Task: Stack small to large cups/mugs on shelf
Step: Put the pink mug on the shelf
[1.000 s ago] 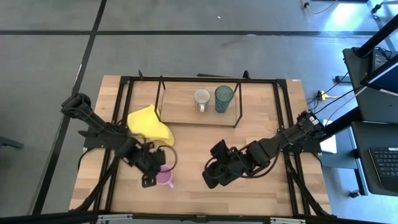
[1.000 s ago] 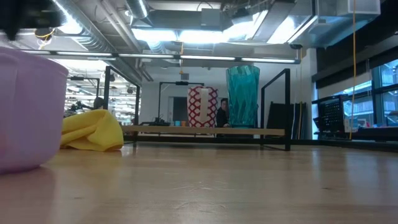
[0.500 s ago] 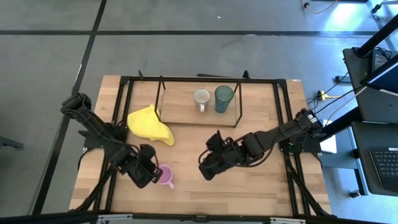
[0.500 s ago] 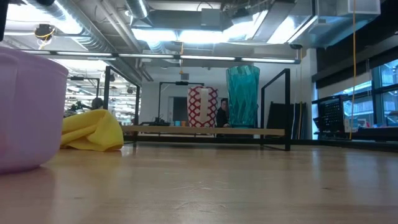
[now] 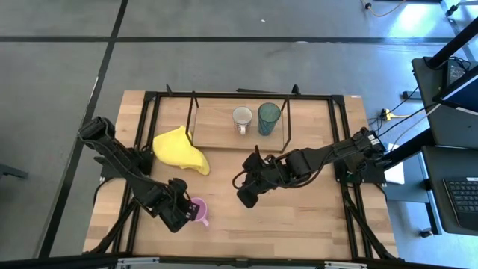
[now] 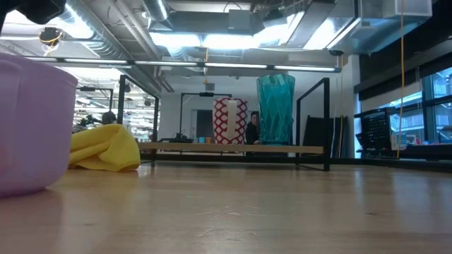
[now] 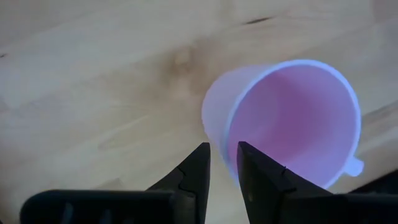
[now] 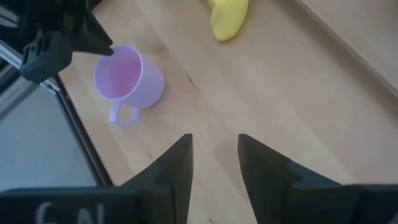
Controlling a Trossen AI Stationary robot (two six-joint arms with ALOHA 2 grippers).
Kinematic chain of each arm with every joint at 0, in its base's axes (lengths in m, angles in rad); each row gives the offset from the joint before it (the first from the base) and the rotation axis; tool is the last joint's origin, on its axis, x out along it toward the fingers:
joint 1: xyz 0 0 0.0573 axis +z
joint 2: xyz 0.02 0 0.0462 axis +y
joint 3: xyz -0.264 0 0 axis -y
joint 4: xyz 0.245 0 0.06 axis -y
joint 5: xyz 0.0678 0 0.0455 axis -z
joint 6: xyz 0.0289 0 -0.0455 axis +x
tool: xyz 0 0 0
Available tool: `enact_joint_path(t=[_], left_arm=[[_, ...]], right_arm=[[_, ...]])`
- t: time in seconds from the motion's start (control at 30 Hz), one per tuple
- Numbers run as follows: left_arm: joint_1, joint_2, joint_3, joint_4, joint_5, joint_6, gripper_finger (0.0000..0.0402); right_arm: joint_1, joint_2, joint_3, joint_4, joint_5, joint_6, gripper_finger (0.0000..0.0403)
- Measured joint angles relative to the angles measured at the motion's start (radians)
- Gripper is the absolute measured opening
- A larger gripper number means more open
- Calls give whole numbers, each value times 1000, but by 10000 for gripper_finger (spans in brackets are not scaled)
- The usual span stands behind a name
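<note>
The small pink mug stands upright on its base on the tabletop near the near edge, its handle toward the near side; it also fills the left of the low view as the mug. My left gripper is open by a narrow gap, and its fingers stand on either side of the mug's left wall at the rim. No touch shows. My right gripper is open and hovers over bare table to the mug's right, at gripper. The white mug and teal tumbler stand on the shelf.
A crumpled yellow cloth lies on the table left of the shelf, between it and the pink mug. Black rods frame the shelf and the table's sides. Bare wood lies between the two grippers and along the near edge.
My left gripper has moved from above the pink mug downward, ending at the mug's left rim. My right gripper has moved toward the far edge and leftward. The mug has stayed in place.
</note>
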Motion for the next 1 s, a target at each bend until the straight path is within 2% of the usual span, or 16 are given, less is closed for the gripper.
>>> enact_joint_path(t=[0.17,0.3,0.4,0.53,0.67,0.87,1.0], left_arm=[[1,20,-12,12,-5,-25,74],[1,35,-55,116,-2,-19,74],[6,41,-67,122,-3,41,73],[43,37,-67,94,7,200,48],[102,36,-66,93,13,432,9],[207,25,-67,115,92,736,5],[278,-48,-37,97,127,913,4]], right_arm=[[0,0,0,-16,0,-25,129],[0,0,0,-46,-1,-24,129],[0,0,0,-62,-6,-20,129],[0,0,0,-62,-8,2,129],[0,0,0,-61,-8,37,129],[14,0,0,-58,-6,141,128],[58,0,0,-65,13,212,128]])
